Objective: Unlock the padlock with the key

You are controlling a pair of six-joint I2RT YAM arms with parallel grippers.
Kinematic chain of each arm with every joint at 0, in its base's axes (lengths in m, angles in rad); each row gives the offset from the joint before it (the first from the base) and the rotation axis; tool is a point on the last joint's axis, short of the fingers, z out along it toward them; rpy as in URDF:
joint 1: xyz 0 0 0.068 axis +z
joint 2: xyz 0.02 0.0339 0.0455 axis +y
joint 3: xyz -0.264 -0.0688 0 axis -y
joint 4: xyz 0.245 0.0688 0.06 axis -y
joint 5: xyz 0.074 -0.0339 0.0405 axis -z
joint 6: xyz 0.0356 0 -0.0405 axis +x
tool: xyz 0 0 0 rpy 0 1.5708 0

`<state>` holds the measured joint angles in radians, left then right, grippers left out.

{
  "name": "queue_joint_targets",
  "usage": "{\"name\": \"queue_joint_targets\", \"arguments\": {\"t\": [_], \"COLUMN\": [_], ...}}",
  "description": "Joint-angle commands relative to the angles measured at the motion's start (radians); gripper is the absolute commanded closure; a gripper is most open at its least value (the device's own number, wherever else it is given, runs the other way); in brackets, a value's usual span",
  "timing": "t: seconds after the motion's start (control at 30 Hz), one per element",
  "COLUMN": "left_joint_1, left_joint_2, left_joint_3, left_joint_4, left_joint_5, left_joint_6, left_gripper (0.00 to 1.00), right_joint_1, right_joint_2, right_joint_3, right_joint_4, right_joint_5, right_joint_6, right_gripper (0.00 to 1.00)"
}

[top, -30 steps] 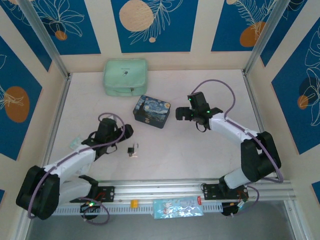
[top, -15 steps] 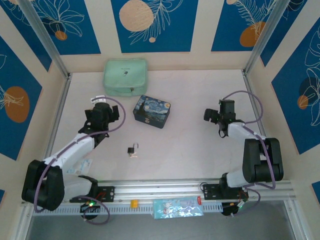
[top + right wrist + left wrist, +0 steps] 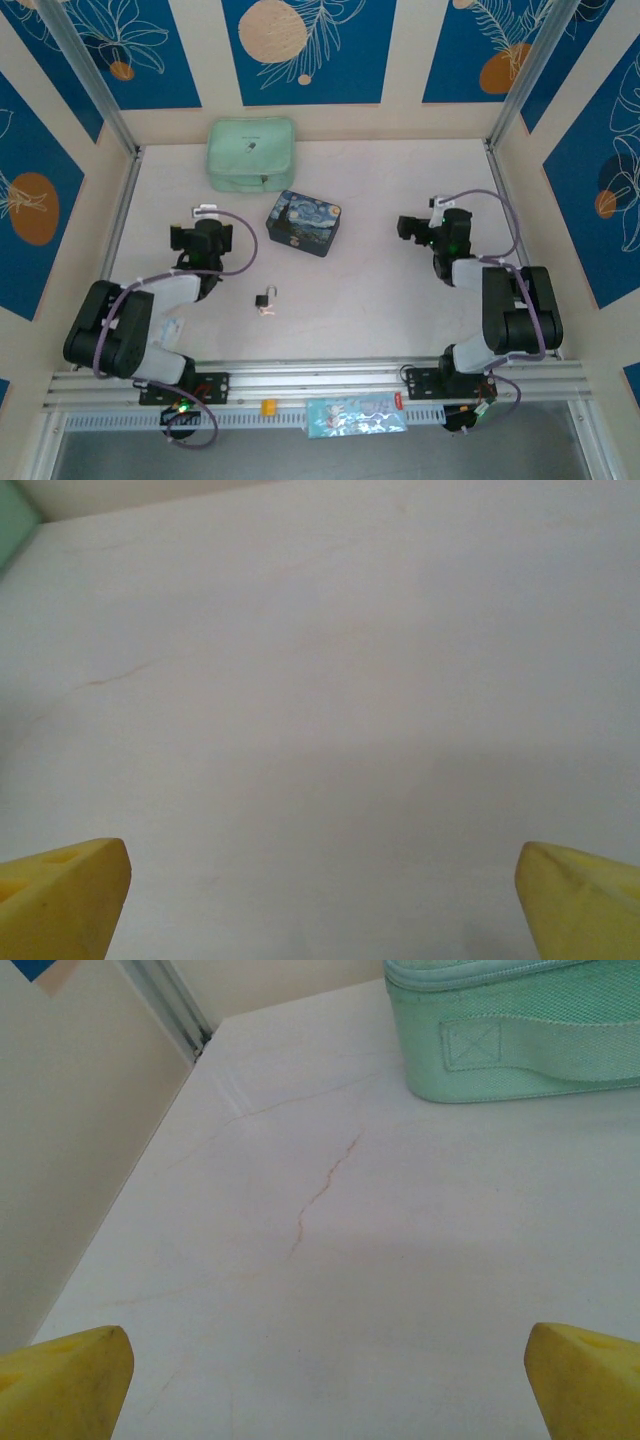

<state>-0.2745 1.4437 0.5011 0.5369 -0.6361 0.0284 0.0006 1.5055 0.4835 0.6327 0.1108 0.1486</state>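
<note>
Your padlock (image 3: pixel 263 297) lies on the table (image 3: pixel 380 300), a little toward 7 o'clock from its middle, with the thin shackle pointing to about 1 o'clock. The key (image 3: pixel 266 311) is a pale scrap at the lock's 6 o'clock, touching it or just beside it. From the top view you cannot tell whether it already sits in the keyhole. The tin (image 3: pixel 304 222) stands near, at the lock's 1 o'clock, and the green pouch (image 3: pixel 251 153) is well beyond, at 12.

Neither tool holds anything. The left tool (image 3: pixel 320 1390) sits at the lock's 10 o'clock with its fingers spread wide, facing the pouch. The right tool (image 3: pixel 320 905) is well apart at 2 o'clock, spread just as wide over bare table.

- **Blind approach:** neither wrist view has the lock in it, so until you turn a tool toward it you would be working from the top view alone, where both pieces are tiny.
- **Taking both at once:** lock and key lie so close that wide fingers closing on one could sweep up or knock the other.
- **Sliding:** the table looks smooth, so a glancing touch would probably skate the lock away rather than seat it.
- **Scraping:** the key looks to lie flat, and fingers coming down on it may scrape past it.
- **Crowding:** both tools must meet over one small spot, and they could bump each other there.
</note>
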Motion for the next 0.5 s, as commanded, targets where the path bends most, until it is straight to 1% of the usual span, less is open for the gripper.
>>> {"name": "queue_joint_targets", "arguments": {"t": [0.0, 0.03, 0.07, 0.1, 0.13, 0.17, 0.23, 0.27, 0.3, 0.33, 0.43, 0.47], "left_joint_1": [0.020, 0.028, 0.030, 0.036, 0.042, 0.046, 0.073, 0.093, 0.106, 0.123, 0.158, 0.166], "left_joint_2": [0.040, 0.048, 0.051, 0.051, 0.049, 0.049, 0.070, 0.081, 0.068, 0.055, 0.057, 0.076], "left_joint_3": [-0.017, -0.014, -0.012, -0.012, -0.014, -0.022, -0.062, -0.077, -0.081, -0.092, -0.180, -0.211], "left_joint_4": [0.153, 0.165, 0.166, 0.165, 0.166, 0.180, 0.279, 0.320, 0.293, 0.298, 0.452, 0.526], "left_joint_5": [0.019, 0.033, 0.049, 0.069, 0.088, 0.097, 0.118, 0.142, 0.164, 0.214, 0.364, 0.386], "left_joint_6": [0.042, 0.054, 0.057, 0.059, 0.057, 0.053, 0.037, 0.020, -0.001, -0.012, -0.007, -0.010], "left_gripper": [0.01, 0.01, 0.01, 0.00, 0.01, 0.01, 0.01, 0.01, 0.01, 0.00, 0.00, 0.00], "right_joint_1": [-0.013, -0.009, 0.000, 0.008, 0.009, 0.011, 0.013, 0.015, 0.016, 0.016, 0.018, 0.018], "right_joint_2": [0.023, 0.003, 0.027, 0.027, 0.011, 0.022, 0.015, 0.021, 0.017, 0.017, 0.016, 0.015], "right_joint_3": [-0.094, -0.073, -0.091, -0.083, -0.069, -0.079, -0.070, -0.077, -0.073, -0.075, -0.079, -0.077], "right_joint_4": [0.249, 0.157, 0.239, 0.230, 0.163, 0.205, 0.176, 0.201, 0.187, 0.191, 0.198, 0.194], "right_joint_5": [0.013, 0.025, 0.042, 0.059, 0.064, 0.068, 0.070, 0.075, 0.079, 0.078, 0.079, 0.080], "right_joint_6": [-0.007, -0.011, -0.015, -0.017, -0.022, -0.027, -0.026, -0.027, -0.027, -0.027, -0.029, -0.029], "right_gripper": [0.01, 0.01, 0.01, 0.01, 0.01, 0.01, 0.01, 0.01, 0.01, 0.01, 0.01, 0.01]}}
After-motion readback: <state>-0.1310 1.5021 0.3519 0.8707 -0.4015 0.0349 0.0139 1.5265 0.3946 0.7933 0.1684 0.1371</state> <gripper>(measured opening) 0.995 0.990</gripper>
